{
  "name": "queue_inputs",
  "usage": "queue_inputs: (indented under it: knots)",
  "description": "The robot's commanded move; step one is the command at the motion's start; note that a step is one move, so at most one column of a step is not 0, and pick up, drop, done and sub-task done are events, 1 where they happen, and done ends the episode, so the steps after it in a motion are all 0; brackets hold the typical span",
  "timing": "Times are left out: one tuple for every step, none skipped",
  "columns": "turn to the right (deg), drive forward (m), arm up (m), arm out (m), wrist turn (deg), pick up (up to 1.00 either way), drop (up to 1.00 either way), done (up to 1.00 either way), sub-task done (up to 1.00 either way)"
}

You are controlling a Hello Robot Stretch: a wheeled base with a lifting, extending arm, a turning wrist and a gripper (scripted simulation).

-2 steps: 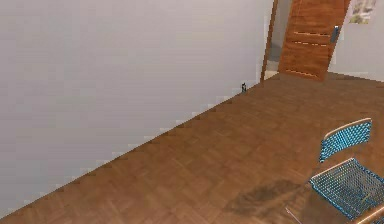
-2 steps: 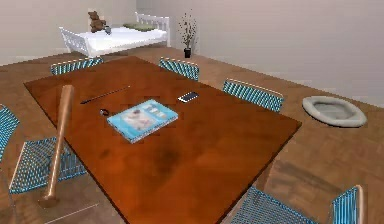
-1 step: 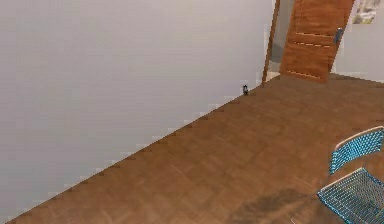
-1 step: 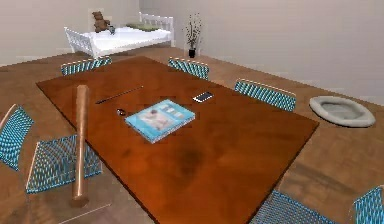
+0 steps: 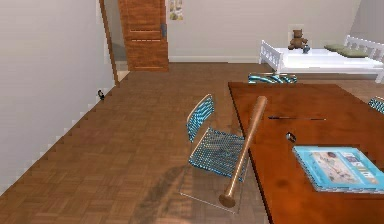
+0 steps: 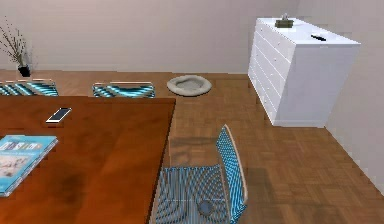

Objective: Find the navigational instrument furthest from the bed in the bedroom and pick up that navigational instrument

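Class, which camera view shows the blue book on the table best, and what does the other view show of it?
The forward view. There the book lies almost whole on the table, with its cover plainly in sight. In the arm side view the book sits at the picture's left edge, which cuts part of it off.

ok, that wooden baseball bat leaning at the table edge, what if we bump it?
Probably topples: the long wooden baseball bat stands tilted, upper end by the edge of the brown wooden table, lower end on the floor. Round all along, so it likely rolls once down. Looks like stiff solid wood, so probably hefty.
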Motion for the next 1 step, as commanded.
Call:
queue_inputs:
  knots:
    - [0.0,0.00,0.48,0.00,0.0,0.00,0.00,0.00,0.00]
